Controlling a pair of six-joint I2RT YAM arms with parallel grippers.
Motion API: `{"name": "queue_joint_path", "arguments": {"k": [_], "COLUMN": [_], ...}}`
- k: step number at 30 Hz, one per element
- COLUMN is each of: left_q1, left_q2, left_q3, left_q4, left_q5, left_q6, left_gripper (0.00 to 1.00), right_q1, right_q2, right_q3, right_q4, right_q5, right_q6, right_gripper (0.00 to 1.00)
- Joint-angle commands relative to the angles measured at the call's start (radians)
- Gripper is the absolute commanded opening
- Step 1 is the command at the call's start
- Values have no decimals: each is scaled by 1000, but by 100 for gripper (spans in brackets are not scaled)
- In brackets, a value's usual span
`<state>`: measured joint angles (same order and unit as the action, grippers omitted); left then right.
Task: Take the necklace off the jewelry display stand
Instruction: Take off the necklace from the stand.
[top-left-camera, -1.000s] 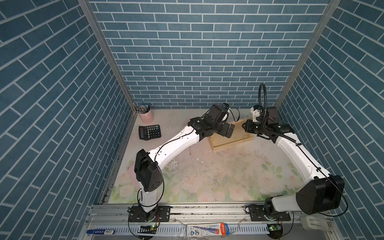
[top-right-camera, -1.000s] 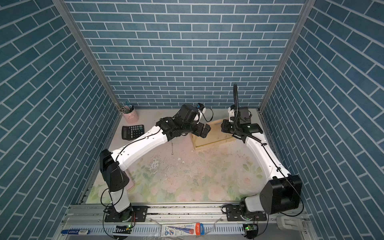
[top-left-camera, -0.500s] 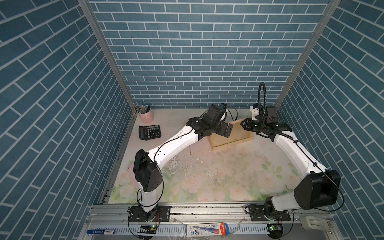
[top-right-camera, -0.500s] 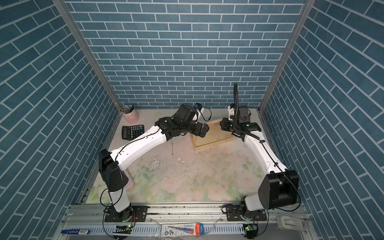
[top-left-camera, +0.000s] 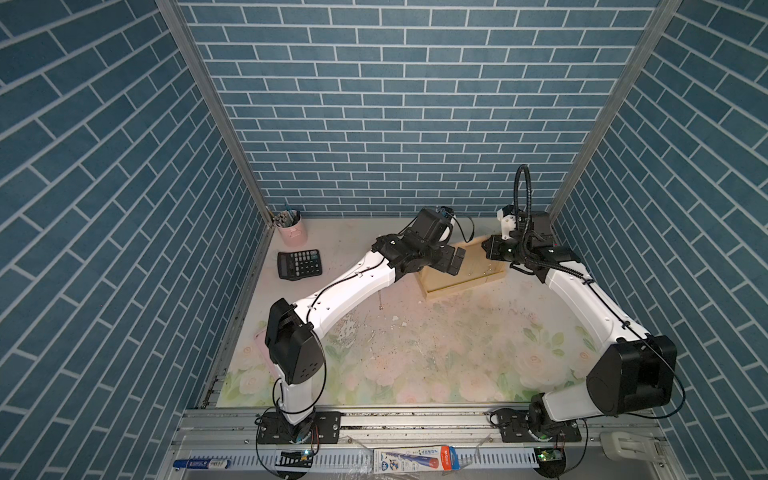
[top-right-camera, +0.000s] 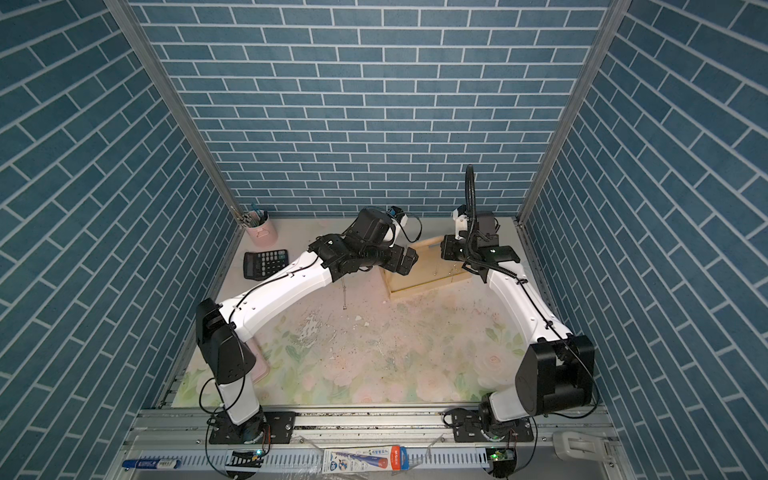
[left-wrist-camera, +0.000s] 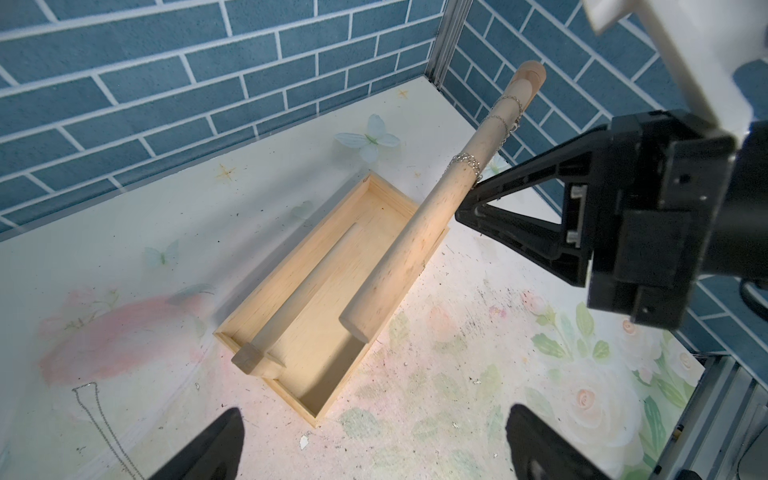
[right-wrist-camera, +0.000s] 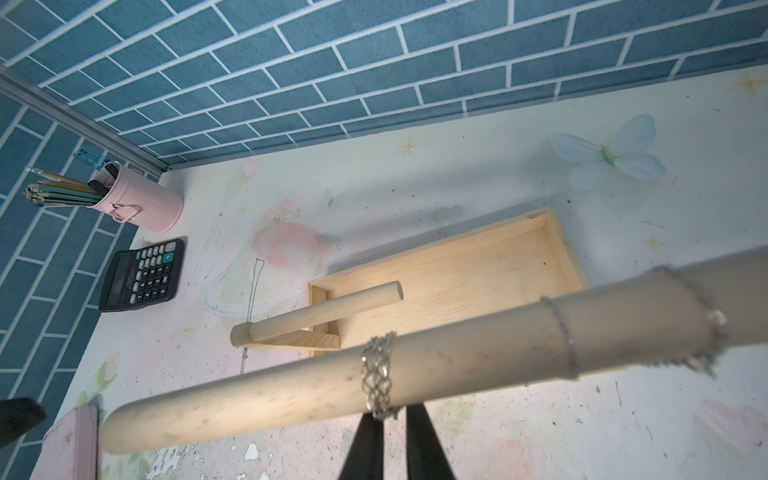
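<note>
The jewelry display stand (top-left-camera: 465, 282) (top-right-camera: 428, 282) is pale wood, and its tray base (left-wrist-camera: 324, 316) (right-wrist-camera: 457, 270) lies at the back right. The necklace (right-wrist-camera: 377, 374) (left-wrist-camera: 463, 160), a braided silver chain, wraps its round bar (right-wrist-camera: 249, 399) (left-wrist-camera: 407, 249). Two thinner chains (right-wrist-camera: 561, 332) hang further along the bar. My right gripper (right-wrist-camera: 392, 415) (left-wrist-camera: 467, 203) reaches under the bar, jaws nearly together on the necklace's hanging part; its tips are hidden behind the bar. My left gripper (left-wrist-camera: 374, 411) (top-left-camera: 451, 264) hovers open over the stand's left end, holding nothing.
A thin loose chain (top-left-camera: 380, 297) (right-wrist-camera: 253, 291) lies on the mat left of the stand. A black calculator (top-left-camera: 299, 264) and a pink pen cup (top-left-camera: 291, 232) sit at the back left. A pink case (right-wrist-camera: 70, 440) lies under the left arm. The back wall is close behind the stand.
My right gripper moved a little left to the bar and its jaws narrowed on the braided chain. The left arm has barely moved and stays open.
</note>
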<state>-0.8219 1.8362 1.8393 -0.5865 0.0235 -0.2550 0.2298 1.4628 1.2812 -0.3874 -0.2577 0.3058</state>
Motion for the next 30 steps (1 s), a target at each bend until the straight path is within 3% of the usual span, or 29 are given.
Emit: {"name": "queue_joint_path", "arguments": {"k": [1, 20, 30], "left_q1": [7, 9, 10], "left_q2": [-31, -27, -26], "left_q3": [-10, -17, -23], "left_q4": [2, -4, -2], "left_q5": [8, 22, 36], "left_q6": [-3, 0, -12], "left_gripper": [99, 100, 100], "right_q1": [-3, -7, -7], "right_q2": [16, 7, -37], "right_q3": [-13, -60, -61], "right_q4": [50, 127, 105], "right_q5": [7, 12, 6], "right_q6": [-30, -50, -45], "right_gripper": [12, 12, 0]}}
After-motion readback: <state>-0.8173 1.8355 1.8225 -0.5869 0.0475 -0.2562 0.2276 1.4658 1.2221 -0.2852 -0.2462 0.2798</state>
